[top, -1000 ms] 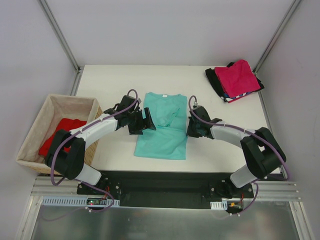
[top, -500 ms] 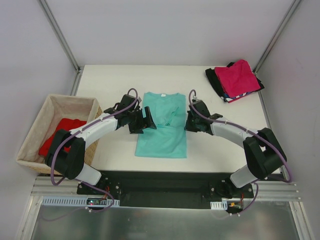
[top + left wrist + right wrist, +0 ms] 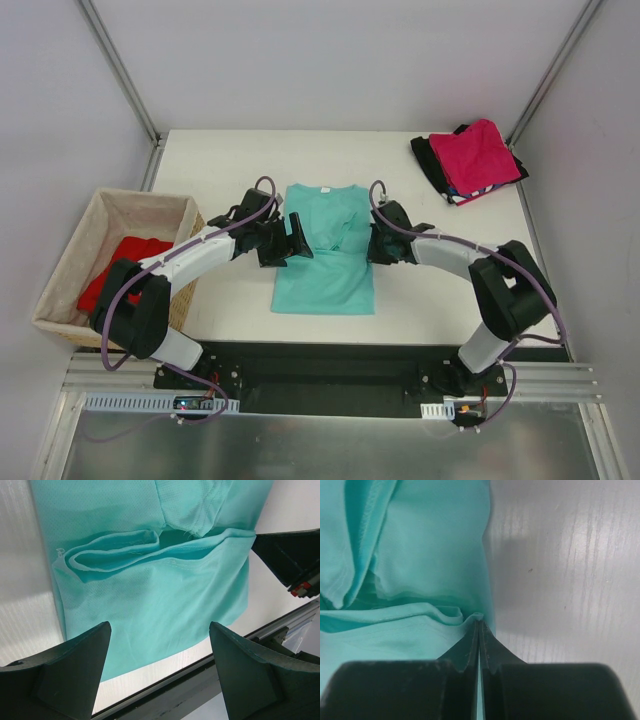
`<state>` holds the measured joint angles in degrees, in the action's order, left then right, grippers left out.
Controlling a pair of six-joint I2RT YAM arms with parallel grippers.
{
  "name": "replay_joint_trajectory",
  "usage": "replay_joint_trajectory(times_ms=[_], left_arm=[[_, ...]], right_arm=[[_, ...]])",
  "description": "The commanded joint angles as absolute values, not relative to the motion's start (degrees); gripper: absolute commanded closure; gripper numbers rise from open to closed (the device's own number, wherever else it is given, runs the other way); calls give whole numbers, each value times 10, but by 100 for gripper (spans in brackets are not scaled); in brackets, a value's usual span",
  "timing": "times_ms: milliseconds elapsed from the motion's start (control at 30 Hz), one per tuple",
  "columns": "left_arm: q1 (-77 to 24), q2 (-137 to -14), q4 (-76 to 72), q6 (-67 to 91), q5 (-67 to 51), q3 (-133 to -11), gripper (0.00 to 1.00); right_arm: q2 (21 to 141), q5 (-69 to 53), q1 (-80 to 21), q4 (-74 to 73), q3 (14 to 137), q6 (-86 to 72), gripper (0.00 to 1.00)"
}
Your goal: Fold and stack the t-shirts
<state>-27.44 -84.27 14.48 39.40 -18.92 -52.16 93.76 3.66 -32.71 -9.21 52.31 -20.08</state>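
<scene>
A teal-green t-shirt [image 3: 325, 278] lies on the white table between my two grippers, its sides folded inward and a loose fold across its middle [image 3: 150, 550]. My left gripper [image 3: 296, 240] hovers at the shirt's left edge, open, with nothing between its fingers [image 3: 160, 630]. My right gripper [image 3: 373, 244] is shut on the shirt's right edge; the cloth puckers at its tips [image 3: 479, 622]. At the back right a magenta-pink t-shirt [image 3: 482, 155] tops a stack over a black one [image 3: 428, 160] and a striped one [image 3: 463, 197]. A red t-shirt [image 3: 120, 265] lies in the basket.
The tan wicker basket [image 3: 105, 205] stands off the table's left side. The table's near edge and a metal rail [image 3: 240, 640] run just below the shirt's hem. My right arm's dark body [image 3: 292, 555] shows at the right of the left wrist view.
My right gripper has slid inward and slightly away from me, drawing the teal shirt's right edge with it. The left arm has stayed where it was.
</scene>
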Motion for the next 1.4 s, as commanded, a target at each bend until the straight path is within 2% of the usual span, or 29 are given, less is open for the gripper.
replay_joint_trajectory(times_ms=[0, 100, 433, 833, 1367], left_arm=[[-279, -831, 142, 388, -177, -530, 20], [-279, -831, 142, 386, -175, -530, 20], [-278, -835, 140, 385, -178, -533, 20], [-278, -831, 140, 386, -181, -535, 20], [-278, -824, 141, 394, -178, -534, 20]], right_arm=[[962, 40, -325, -84, 543, -199, 99], [970, 45, -326, -81, 545, -198, 97], [939, 89, -339, -109, 557, -173, 49], [847, 157, -367, -179, 594, -146, 47], [823, 136, -433, -201, 583, -196, 48]])
